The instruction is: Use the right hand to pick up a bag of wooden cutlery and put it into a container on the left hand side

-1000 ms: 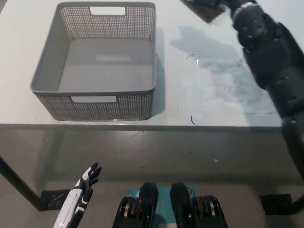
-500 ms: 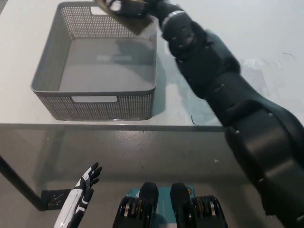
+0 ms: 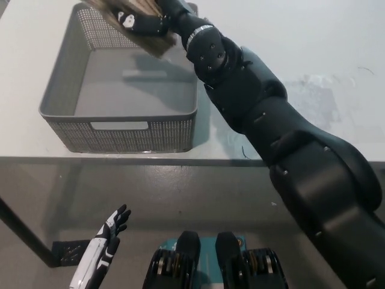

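Reaching in from the lower right, the black right arm extends across the white table (image 3: 283, 36) and ends with the right hand (image 3: 144, 23) over the far right corner of the grey perforated basket (image 3: 60, 84). Hand state: closed around a bag of wooden cutlery (image 3: 157, 42), whose tan contents show beyond the fingers on both sides, one end just under the hand and the other running off toward the top edge of the picture. The bag is held clear above the basket's rim, and no part of it can be seen touching the basket floor. Directly beneath and nearer than the hand, the basket interior shows only its smooth grey bottom; a handle slot is cut into the near wall. Out to the side of the forearm, away from the basket, a dull smeared patch (image 3: 313, 96) marks the tabletop. The white left hand (image 3: 103, 244) is held in front of the table edge, far from the working hand, fingers apart and holding nothing.
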